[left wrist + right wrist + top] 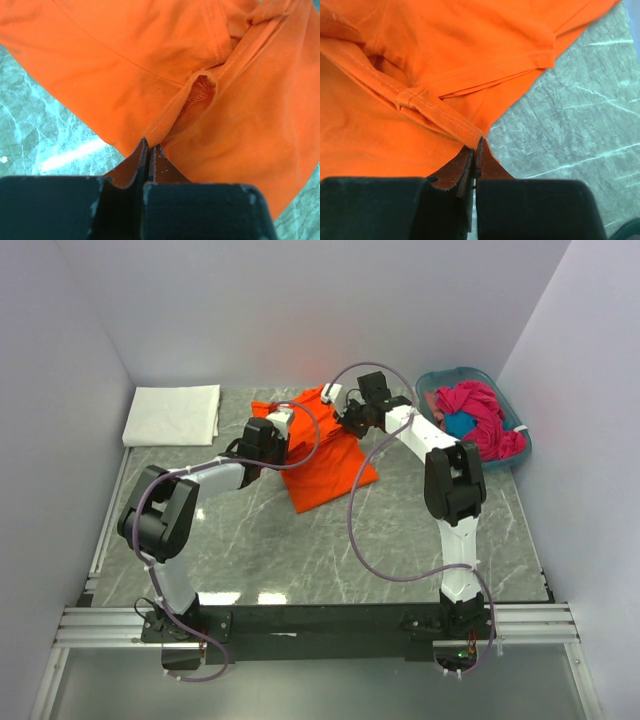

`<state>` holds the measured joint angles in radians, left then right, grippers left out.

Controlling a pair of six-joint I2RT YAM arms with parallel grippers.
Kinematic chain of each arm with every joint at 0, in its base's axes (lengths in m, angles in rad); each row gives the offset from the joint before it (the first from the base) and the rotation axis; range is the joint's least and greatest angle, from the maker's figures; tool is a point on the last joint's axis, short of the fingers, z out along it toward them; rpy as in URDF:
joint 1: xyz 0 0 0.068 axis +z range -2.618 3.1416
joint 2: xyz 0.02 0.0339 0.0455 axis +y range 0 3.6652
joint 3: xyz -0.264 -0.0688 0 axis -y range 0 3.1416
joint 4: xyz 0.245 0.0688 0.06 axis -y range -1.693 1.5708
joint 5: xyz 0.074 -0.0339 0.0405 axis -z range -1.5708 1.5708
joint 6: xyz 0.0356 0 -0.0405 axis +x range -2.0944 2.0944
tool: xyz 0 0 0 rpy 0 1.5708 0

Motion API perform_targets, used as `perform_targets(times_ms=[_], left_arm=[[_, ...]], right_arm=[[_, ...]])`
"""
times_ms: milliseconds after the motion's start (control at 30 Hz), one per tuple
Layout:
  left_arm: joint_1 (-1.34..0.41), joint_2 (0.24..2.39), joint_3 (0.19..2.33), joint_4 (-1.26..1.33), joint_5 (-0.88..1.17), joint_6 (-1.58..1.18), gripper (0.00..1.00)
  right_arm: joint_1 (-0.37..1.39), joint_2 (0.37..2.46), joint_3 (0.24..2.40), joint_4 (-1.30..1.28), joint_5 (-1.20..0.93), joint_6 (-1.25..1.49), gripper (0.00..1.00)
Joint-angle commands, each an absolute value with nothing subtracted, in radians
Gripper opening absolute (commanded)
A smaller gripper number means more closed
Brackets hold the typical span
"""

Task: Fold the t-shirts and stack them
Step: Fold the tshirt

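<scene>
Left wrist: left tool (148,147) clenched on an edge of the orange t-shirt (125,75).
Right wrist: right tool (476,145) clenched on the same shirt's stitched hem.
Top external: orange t-shirt at 12 o'clock on the worktop (300,540); folded white t-shirt (172,413) at 10 o'clock; magenta t-shirt (480,410) in the basket (452,372) at 2 o'clock.

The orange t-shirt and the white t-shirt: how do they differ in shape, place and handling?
The orange t-shirt lies creased and uneven at the middle back of the table; the white t-shirt is a neat flat rectangle in the far left corner. The left end effector and the right end effector are each shut on the orange t-shirt's edge; nothing touches the white t-shirt. Both rest on the table.
</scene>
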<state>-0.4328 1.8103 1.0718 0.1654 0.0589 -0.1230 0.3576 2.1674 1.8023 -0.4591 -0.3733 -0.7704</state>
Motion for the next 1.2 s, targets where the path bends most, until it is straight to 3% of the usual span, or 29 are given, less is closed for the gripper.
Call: perform_targets(times_ms=[0, 800, 833, 900, 933, 967, 1033, 1067, 1167], left_arm=[[-0.43, 1.805, 1.115, 0.16, 0.069, -0.103, 0.0], [-0.416, 1.784, 1.103, 0.15, 0.014, -0.117, 0.0], [-0.416, 1.79, 1.112, 0.146, 0.006, -0.118, 0.01], [-0.414, 1.79, 1.123, 0.14, -0.05, -0.133, 0.19], [-0.413, 1.778, 1.126, 0.143, -0.09, -0.14, 0.31], [-0.413, 1.767, 1.127, 0.155, -0.125, -0.147, 0.49], [-0.411, 1.724, 1.14, 0.158, -0.213, -0.147, 0.73], [-0.413, 1.711, 1.146, 0.158, -0.233, -0.138, 0.79], [-0.413, 1.637, 1.146, 0.153, -0.265, -0.1, 0.83]], right_arm=[[0.365, 2.192, 1.864, -0.413, -0.357, -0.744, 0.0], [0.379, 2.26, 1.95, -0.437, -0.334, -0.739, 0.0], [0.377, 2.27, 1.956, -0.433, -0.318, -0.727, 0.08], [0.382, 2.279, 1.967, -0.41, -0.275, -0.701, 0.28], [0.387, 2.281, 1.964, -0.344, -0.221, -0.633, 0.5], [0.39, 2.278, 1.951, -0.307, -0.143, -0.603, 0.56], [0.388, 2.26, 1.944, -0.234, -0.115, -0.548, 0.62], [0.387, 2.25, 1.93, -0.209, -0.056, -0.522, 0.67], [0.377, 2.204, 1.911, -0.209, -0.07, -0.5, 0.71]])
